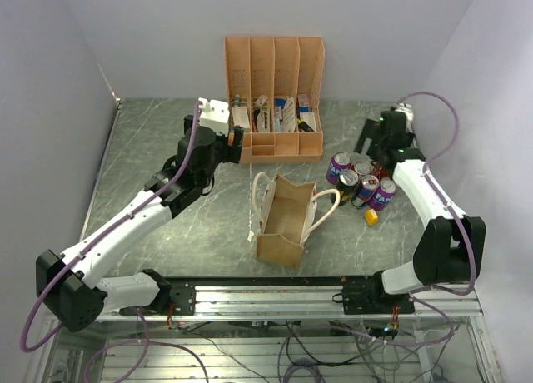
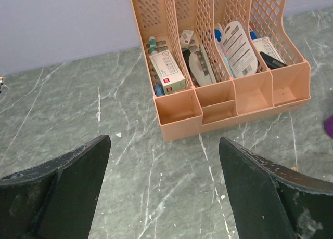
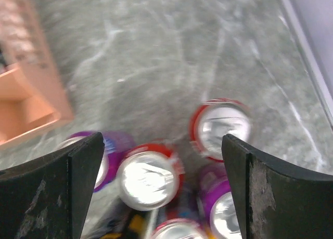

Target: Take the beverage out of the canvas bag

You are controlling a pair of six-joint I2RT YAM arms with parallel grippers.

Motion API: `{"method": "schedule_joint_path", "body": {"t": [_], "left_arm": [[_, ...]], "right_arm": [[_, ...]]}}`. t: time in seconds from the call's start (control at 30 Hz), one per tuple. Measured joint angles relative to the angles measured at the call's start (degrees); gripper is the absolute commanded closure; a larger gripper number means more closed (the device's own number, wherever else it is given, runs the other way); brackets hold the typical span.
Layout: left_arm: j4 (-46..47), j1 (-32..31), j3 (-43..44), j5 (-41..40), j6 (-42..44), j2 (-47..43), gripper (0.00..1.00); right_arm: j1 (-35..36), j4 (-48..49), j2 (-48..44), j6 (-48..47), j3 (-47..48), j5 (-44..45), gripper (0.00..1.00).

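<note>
The tan canvas bag (image 1: 281,225) with cream rope handles stands open in the middle of the table, and I see no can inside it. Several beverage cans (image 1: 360,183), purple and red, stand in a cluster to its right. My right gripper (image 1: 381,148) hovers open over them. In the right wrist view its jaws (image 3: 162,148) stand wide apart above a red-rimmed can (image 3: 148,179), another red can (image 3: 221,127) and purple cans (image 3: 225,210). My left gripper (image 1: 236,140) is open and empty over bare table (image 2: 164,145), in front of the organizer.
The orange-pink slotted file organizer (image 1: 275,100) with small items stands at the back centre, and also shows in the left wrist view (image 2: 229,98). A small yellow object (image 1: 371,216) lies beside the cans. Walls close in on the left, back and right.
</note>
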Motion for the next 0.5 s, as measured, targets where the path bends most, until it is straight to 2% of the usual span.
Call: {"method": "schedule_joint_path", "body": {"t": [0.3, 0.5], "left_arm": [[0.0, 0.0, 0.0, -0.2, 0.1, 1.2, 0.05], [-0.1, 0.0, 0.6, -0.3, 0.6, 2.0, 0.05]], "right_arm": [[24.7, -3.0, -2.2, -6.4, 5.9, 11.2, 0.03], [37.2, -2.8, -7.3, -11.6, 6.2, 9.5, 0.01]]}}
